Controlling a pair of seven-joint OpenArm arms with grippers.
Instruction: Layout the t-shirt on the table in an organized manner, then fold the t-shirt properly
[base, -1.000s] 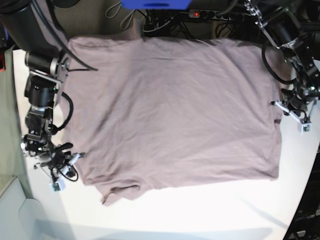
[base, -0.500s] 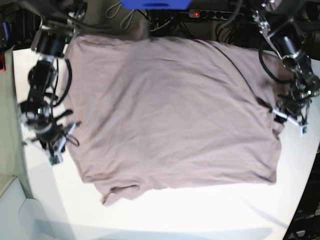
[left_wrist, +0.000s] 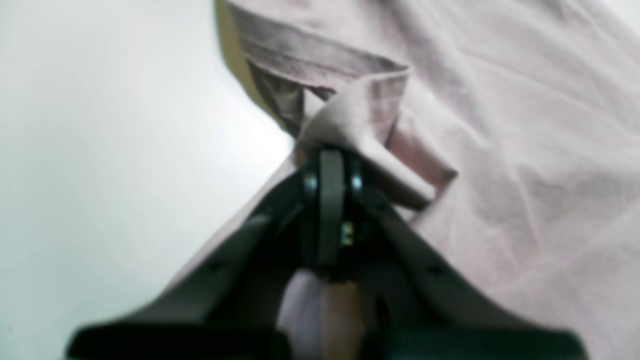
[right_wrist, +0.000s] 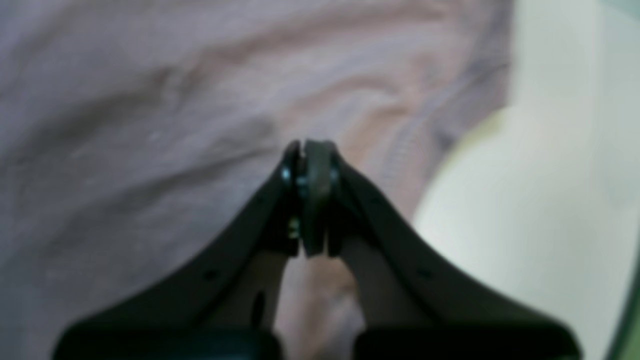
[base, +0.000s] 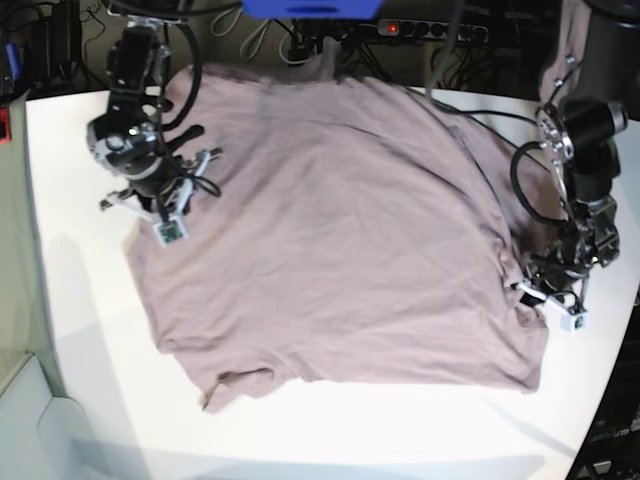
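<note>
The mauve-pink t-shirt (base: 340, 220) lies spread over the white table (base: 400, 430), with one sleeve poking out at the front left. My left gripper (base: 530, 287) is at the shirt's right edge. In the left wrist view the left gripper (left_wrist: 327, 156) is shut on a folded hem of the t-shirt (left_wrist: 500, 125), and the cloth bunches around its tips. My right gripper (base: 148, 205) is at the shirt's far left edge. In the right wrist view the right gripper (right_wrist: 310, 147) is shut, and wrinkles of the t-shirt (right_wrist: 125, 150) lie below its tips.
A power strip (base: 420, 28) with a red light, cables and a blue object (base: 310, 8) sit beyond the table's back edge. Bare table (left_wrist: 100, 150) shows beside the left gripper, and bare table (right_wrist: 525, 225) beside the right one. Dark surroundings lie off the front right corner.
My right arm has swung from the front left toward the back left along the shirt's edge. My left arm has come forward, and the right edge of the shirt now bunches inward.
</note>
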